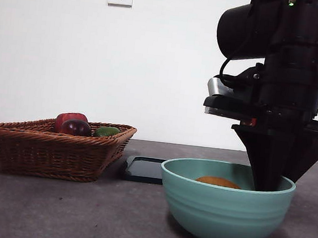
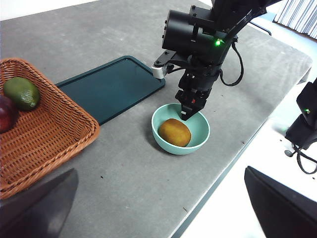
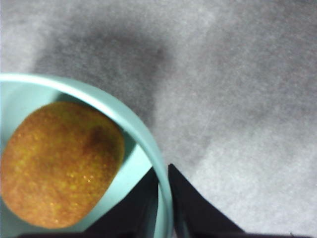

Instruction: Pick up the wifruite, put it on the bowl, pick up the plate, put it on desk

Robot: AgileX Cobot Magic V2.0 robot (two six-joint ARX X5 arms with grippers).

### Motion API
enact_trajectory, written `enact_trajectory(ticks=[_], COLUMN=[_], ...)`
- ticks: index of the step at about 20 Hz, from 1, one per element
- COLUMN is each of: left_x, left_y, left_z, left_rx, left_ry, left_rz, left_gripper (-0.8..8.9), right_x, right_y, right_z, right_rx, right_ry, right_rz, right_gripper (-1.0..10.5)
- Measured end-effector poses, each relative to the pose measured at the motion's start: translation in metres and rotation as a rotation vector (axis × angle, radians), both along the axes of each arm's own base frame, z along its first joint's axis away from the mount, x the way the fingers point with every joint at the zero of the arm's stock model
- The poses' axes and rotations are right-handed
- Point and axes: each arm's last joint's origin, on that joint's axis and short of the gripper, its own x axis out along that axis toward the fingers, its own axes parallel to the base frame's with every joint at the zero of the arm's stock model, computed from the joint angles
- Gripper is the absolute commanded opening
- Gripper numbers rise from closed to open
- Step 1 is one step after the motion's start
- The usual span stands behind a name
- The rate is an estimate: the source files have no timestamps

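The orange-brown wifruite [image 1: 218, 182] lies inside the mint-green bowl [image 1: 222, 216], which rests on the grey desk [image 1: 81, 213]. It also shows in the left wrist view [image 2: 174, 132] and the right wrist view [image 3: 59, 163]. My right gripper [image 1: 267, 184] comes down from above at the bowl's right side. In the right wrist view the right gripper [image 3: 164, 198] has one jaw inside and one outside the bowl's rim [image 3: 143, 144], closed on it, beside the fruit. My left gripper [image 2: 159, 171] is open and empty, well above the desk, away from the bowl [image 2: 200, 134].
A brown wicker basket [image 1: 53, 148] stands at the left with a dark red fruit [image 1: 73, 124] and a green fruit [image 1: 107, 131]. A flat dark green tray [image 1: 145, 169] lies between basket and bowl. The desk's edge [image 2: 233, 163] runs close to the bowl.
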Motion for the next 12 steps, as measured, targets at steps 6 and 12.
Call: enact_trajectory(ticks=[6, 12], left_x=[0.000, 0.000], left_y=[0.000, 0.000], left_z=[0.000, 0.000], left_rx=[0.000, 0.000], left_ry=[0.000, 0.000], left_rz=[0.000, 0.000], left_gripper=[5.94, 5.94], right_x=[0.010, 0.062], right_y=[-0.004, -0.012], right_z=[0.021, 0.056], right_rx=[-0.007, 0.029], right_ry=[0.007, -0.038], right_rz=[-0.030, -0.093], right_gripper=[0.1, 0.1])
